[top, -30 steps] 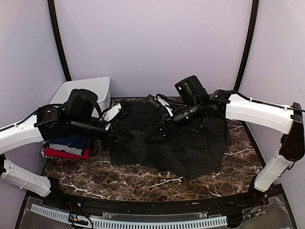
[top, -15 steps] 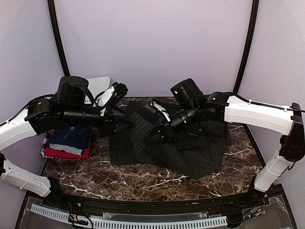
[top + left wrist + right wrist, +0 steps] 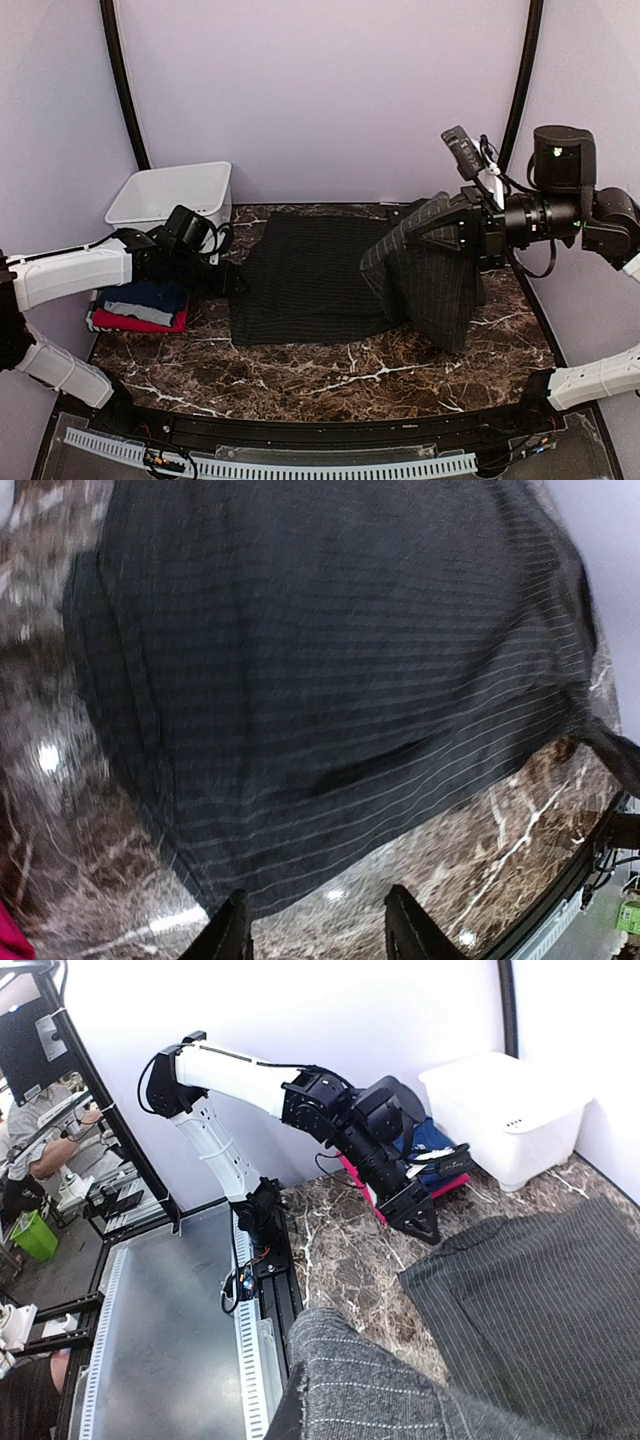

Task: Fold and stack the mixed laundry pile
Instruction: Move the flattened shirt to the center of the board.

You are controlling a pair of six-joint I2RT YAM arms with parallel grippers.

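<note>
The dark pinstriped shirt (image 3: pixel 300 280) lies spread flat across the middle of the marble table (image 3: pixel 330 375). Its right part (image 3: pixel 430 275) hangs lifted in a fold from my right gripper (image 3: pixel 432 218), which is raised at the right and shut on it. In the right wrist view the cloth (image 3: pixel 400 1390) covers the fingers. My left gripper (image 3: pixel 228 280) is low at the shirt's left edge, open and empty, with its fingertips (image 3: pixel 232 935) just short of the hem (image 3: pixel 330 810). A folded red and navy T-shirt stack (image 3: pixel 140 305) sits at the left.
A white plastic bin (image 3: pixel 175 195) stands at the back left, behind the stack. The left arm (image 3: pixel 350 1125) reaches between the stack and the shirt. A black rail with a white cable strip (image 3: pixel 300 462) runs along the near edge.
The right gripper has shut on the shirt and swung up and right, pulling it open. The left gripper let go, opened, and dropped back left to the shirt's edge.
</note>
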